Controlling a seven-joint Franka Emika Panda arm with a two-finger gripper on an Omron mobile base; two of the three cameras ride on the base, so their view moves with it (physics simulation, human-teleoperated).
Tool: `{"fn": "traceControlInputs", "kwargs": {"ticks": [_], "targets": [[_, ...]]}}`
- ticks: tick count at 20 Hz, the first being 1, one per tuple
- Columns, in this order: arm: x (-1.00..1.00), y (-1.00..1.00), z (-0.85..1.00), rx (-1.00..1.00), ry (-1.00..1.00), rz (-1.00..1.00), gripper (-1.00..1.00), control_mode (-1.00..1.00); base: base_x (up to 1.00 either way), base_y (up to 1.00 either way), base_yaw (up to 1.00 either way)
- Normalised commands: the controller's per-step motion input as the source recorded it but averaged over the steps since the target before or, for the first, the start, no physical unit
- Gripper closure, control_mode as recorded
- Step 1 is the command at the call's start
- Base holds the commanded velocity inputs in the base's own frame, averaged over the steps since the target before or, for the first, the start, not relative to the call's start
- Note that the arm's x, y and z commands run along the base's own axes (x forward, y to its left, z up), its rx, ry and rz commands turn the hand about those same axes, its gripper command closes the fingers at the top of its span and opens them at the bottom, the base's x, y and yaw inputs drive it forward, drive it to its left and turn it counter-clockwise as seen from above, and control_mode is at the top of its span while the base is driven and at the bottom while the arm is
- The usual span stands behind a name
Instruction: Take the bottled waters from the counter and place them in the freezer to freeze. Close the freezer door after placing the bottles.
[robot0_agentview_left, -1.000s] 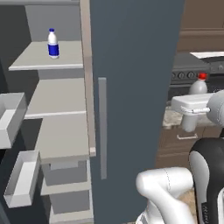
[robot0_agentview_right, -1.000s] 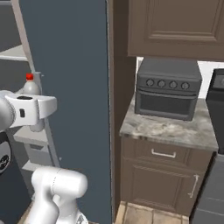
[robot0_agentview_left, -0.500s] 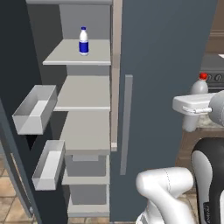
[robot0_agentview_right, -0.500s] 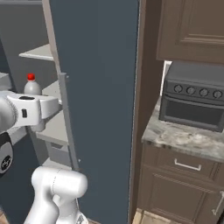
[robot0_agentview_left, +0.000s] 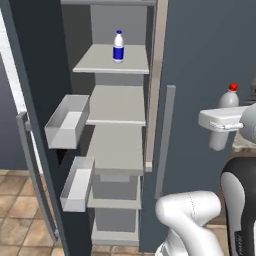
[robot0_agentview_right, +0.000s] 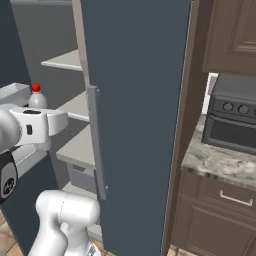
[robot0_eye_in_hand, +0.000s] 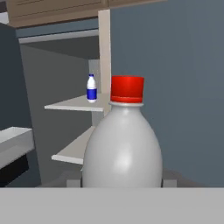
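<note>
left base view had swung round over the last second: the open freezer (robot0_agentview_left: 115, 105), earlier cut off at the nine o'clock edge, now stood squarely at centre, because the base had driven and not because the shelves moved. judging from that, the second delivery was nearly lined up. going left to right: the freezer door (robot0_agentview_left: 30, 130) hung open at nine o'clock, a flat slate panel carrying white boxy bins (robot0_agentview_left: 67, 121); then the pale matte shelves, with the blue-capped bottle (robot0_agentview_left: 118, 46) upright on the top one at twelve o'clock; then the red-capped bottle (robot0_agentview_left: 223, 117) at three o'clock, smooth, whitish and round-shouldered, clamped upright in the gripper (robot0_agentview_left: 218, 131), well apart from the shelves. in the right base view the speckled counter (robot0_agentview_right: 215, 162) lay at four o'clock.
</note>
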Motion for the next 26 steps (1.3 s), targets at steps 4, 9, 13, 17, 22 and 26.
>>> {"fn": "traceControlInputs", "kwargs": {"ticks": [4,9,13,17,22,26], "targets": [[0.00,0.00,0.00,0.00,0.00,0.00,1.00,1.00,0.21,0.38,-0.12],[0.00,0.00,0.00,0.00,0.00,0.00,1.00,1.00,0.16,0.46,-0.12],[0.00,0.00,0.00,0.00,0.00,0.00,1.00,1.00,0.14,0.44,-0.08],[0.00,0.00,0.00,0.00,0.00,0.00,1.00,1.00,0.17,0.40,-0.08],[0.00,0.00,0.00,0.00,0.00,0.00,1.00,1.00,0.14,0.28,-0.05],[0.00,0.00,0.00,0.00,0.00,0.00,1.00,1.00,0.16,0.01,0.00]]}}
